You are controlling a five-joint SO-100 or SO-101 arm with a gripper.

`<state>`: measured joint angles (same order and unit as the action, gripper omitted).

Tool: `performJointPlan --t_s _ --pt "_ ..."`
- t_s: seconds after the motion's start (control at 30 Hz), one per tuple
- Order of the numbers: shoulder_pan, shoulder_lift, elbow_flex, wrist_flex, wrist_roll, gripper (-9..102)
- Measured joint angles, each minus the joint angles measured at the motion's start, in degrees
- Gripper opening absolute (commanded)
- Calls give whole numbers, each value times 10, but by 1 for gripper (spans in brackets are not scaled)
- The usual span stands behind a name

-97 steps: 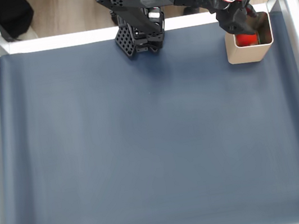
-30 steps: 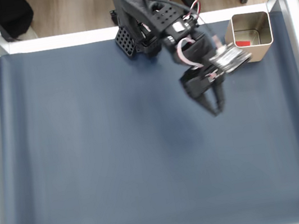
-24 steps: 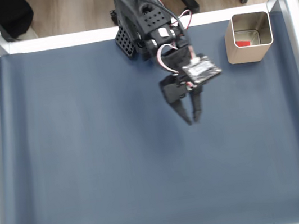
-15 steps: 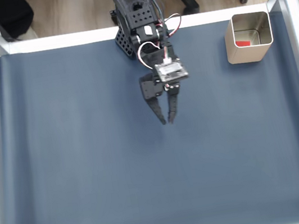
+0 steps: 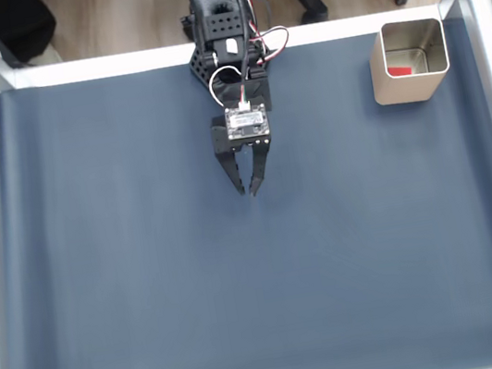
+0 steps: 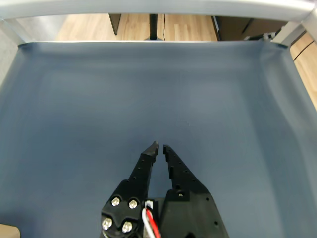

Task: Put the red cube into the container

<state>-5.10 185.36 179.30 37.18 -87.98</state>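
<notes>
Red cube (image 5: 400,71) lies inside the container (image 5: 397,90), upper right.
Gripper (image 5: 248,190) nearly closed, holding nothing; the cube seems light, stiff, best pinched on flat sides.

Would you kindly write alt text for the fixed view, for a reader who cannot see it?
A black robot arm reaches down from the top edge, its gripper nearly shut and empty over a dark blue mat. At upper right, a square metal container holds the red cube.
</notes>
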Motion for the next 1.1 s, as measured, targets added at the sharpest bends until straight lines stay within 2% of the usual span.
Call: performJointPlan --t_s 0.3,0.53,0.7,1.1 --pt "2 60 0 187 19 0" --pt "5 64 1 275 28 0" --pt "5 64 1 320 28 0" --pt "5 71 1 371 -17 0"
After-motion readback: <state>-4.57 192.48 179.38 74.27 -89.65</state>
